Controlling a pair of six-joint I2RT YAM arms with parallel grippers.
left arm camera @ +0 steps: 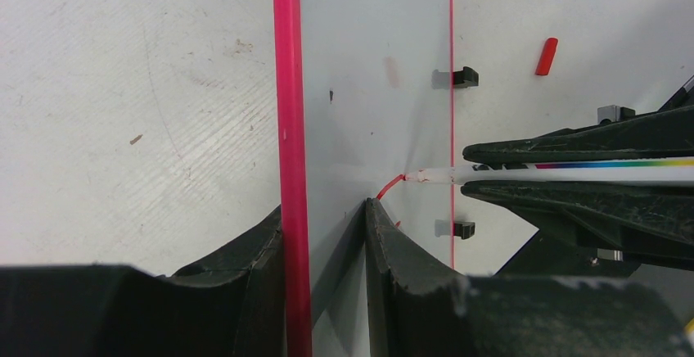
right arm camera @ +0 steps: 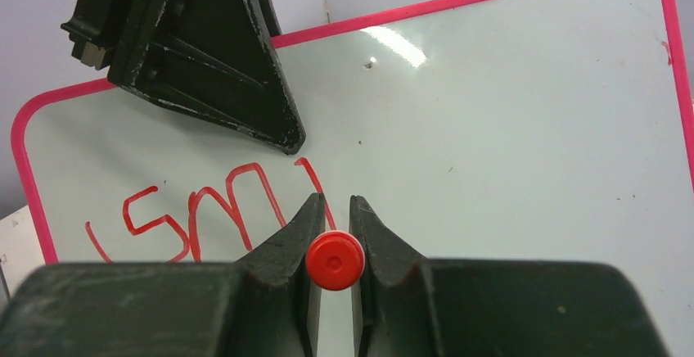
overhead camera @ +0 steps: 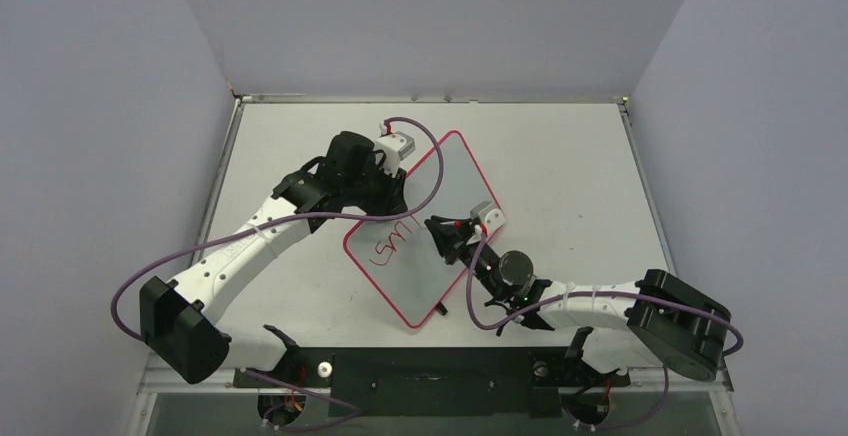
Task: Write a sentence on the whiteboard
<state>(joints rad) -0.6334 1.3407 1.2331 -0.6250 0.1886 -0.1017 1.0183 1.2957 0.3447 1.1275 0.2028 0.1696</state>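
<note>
The whiteboard (overhead camera: 440, 181) is held tilted above the table, white with a red-pink border. My left gripper (overhead camera: 385, 199) is shut on its left edge, and in the left wrist view the border (left arm camera: 288, 128) runs between the left gripper's (left arm camera: 324, 206) fingers. My right gripper (overhead camera: 447, 232) is shut on a marker whose red end (right arm camera: 334, 260) shows between the fingers of the right gripper (right arm camera: 335, 199). The marker's tip (left arm camera: 412, 178) touches the board at the end of a red stroke. Of the sentence, the red letters "Smi" (right arm camera: 205, 218) stand on the whiteboard (right arm camera: 507, 128).
A red marker cap (left arm camera: 546, 56) lies on the table beyond the board's far edge. Two black clips (left arm camera: 465, 77) sit on that edge. Purple cables loop from both arms. Grey walls close in the table on three sides.
</note>
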